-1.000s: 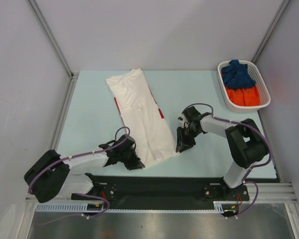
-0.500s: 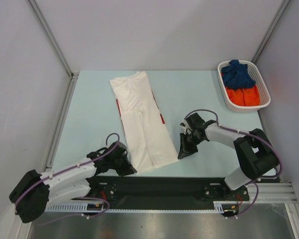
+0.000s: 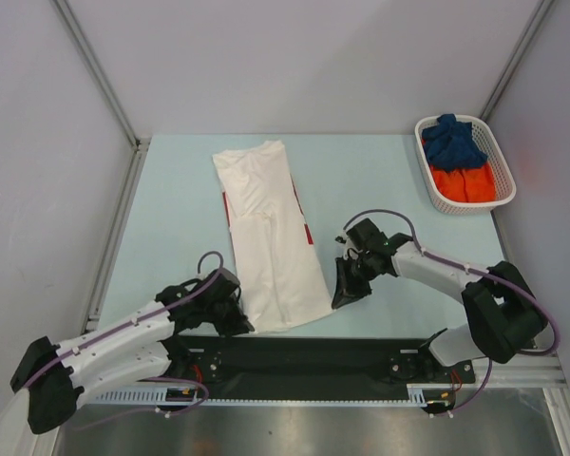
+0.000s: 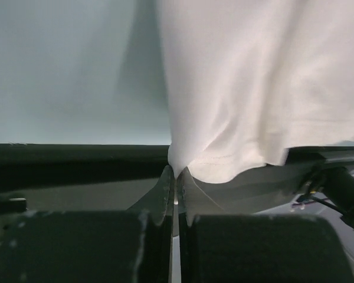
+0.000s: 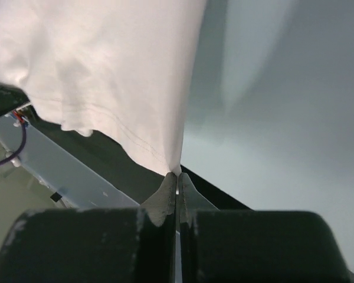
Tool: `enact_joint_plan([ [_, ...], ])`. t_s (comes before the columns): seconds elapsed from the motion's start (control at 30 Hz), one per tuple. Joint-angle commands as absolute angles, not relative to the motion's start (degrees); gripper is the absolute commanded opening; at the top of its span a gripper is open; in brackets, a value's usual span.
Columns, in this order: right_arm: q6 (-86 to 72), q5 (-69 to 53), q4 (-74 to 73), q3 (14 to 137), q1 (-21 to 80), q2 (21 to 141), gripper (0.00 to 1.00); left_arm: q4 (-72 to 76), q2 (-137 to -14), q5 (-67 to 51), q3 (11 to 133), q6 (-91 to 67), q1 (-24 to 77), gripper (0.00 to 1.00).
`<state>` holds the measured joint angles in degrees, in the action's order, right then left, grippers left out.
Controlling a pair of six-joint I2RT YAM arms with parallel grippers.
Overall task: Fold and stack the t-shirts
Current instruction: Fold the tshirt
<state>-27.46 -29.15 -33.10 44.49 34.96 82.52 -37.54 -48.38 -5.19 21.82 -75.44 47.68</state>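
Observation:
A white t-shirt [image 3: 271, 233] lies as a long folded strip down the middle of the table, red print peeking from its edges. My left gripper [image 3: 239, 323] is shut on the strip's near left corner [image 4: 177, 162]. My right gripper [image 3: 340, 296] is shut on the near right corner [image 5: 176, 168]. The hem hangs slack between the pinched corners. A dark blue t-shirt [image 3: 453, 141] and an orange t-shirt [image 3: 463, 182] lie bunched in the basket at the back right.
The white lattice basket [image 3: 499, 166] stands at the table's back right corner. A black base rail [image 3: 304, 356] runs along the near edge under the shirt's hem. Grey walls close the left, back and right sides.
Both grippers closed on the shirt's near corners. The strip has straightened and its near end has been drawn toward the table's front edge; the left gripper rose a little.

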Motion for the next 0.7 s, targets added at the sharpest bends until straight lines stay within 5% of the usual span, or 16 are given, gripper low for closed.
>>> enact_joint_plan([
  [0.0,-27.8,-27.8,-35.7,53.8,34.6,80.6,0.0,-46.0,-48.8,3.3,33.8,-70.0,47.3,0.0],
  [0.4,-21.4,-31.2,-37.7,86.6,27.4,104.1,0.0,-43.7,-67.0,-2.0,53.8,-45.6,21.0,0.0],
  [0.67,-20.5,-32.8,-41.3,108.0,26.1,123.2,0.0,-40.9,-89.7,-3.1,67.3,-35.2,16.9,0.0],
])
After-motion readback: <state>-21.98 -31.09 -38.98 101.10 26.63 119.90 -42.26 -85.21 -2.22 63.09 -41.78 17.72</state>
